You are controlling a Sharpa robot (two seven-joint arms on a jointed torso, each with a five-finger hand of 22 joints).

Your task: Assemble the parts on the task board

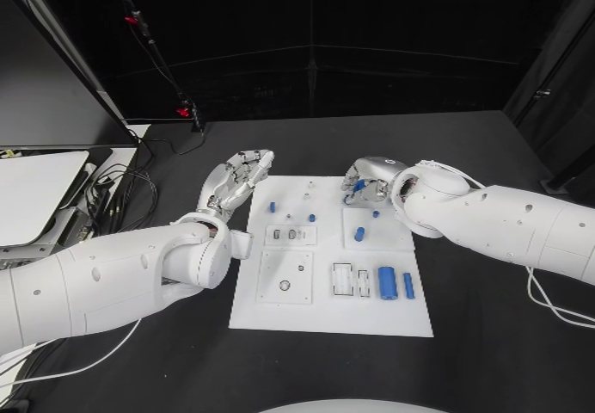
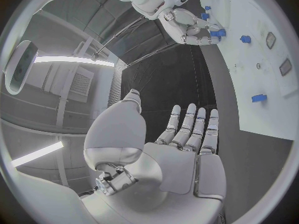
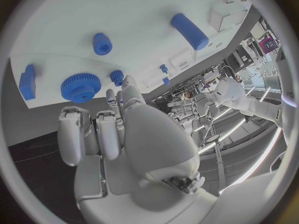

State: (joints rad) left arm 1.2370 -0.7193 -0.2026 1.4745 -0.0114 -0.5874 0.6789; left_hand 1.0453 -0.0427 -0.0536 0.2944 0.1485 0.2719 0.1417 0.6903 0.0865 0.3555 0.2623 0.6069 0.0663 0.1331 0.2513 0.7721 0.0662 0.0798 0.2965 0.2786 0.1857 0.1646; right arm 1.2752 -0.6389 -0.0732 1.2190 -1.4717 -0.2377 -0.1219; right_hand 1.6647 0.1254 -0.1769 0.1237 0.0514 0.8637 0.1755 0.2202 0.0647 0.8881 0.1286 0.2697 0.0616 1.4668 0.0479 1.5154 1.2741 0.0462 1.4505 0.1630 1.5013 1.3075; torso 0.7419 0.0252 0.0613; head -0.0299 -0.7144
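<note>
The right wrist view shows a gear (image 3: 81, 87) by the right hand (image 3: 121, 134), fingers curled, empty; left hand (image 1: 238, 181) flat, fingers side by side beside the board (image 1: 330, 320); two cylinders (image 1: 387, 280).

The left arm comes in from the left side and bends at the elbow, and its left hand (image 1: 238, 179) is raised with the palm flat, the fingers (image 2: 187, 129) straight and side by side, holding nothing. The right arm reaches in from the right side, and its right hand (image 1: 368, 179) points downward with the fingers (image 3: 93, 134) curled in, nothing visibly between them.
</note>
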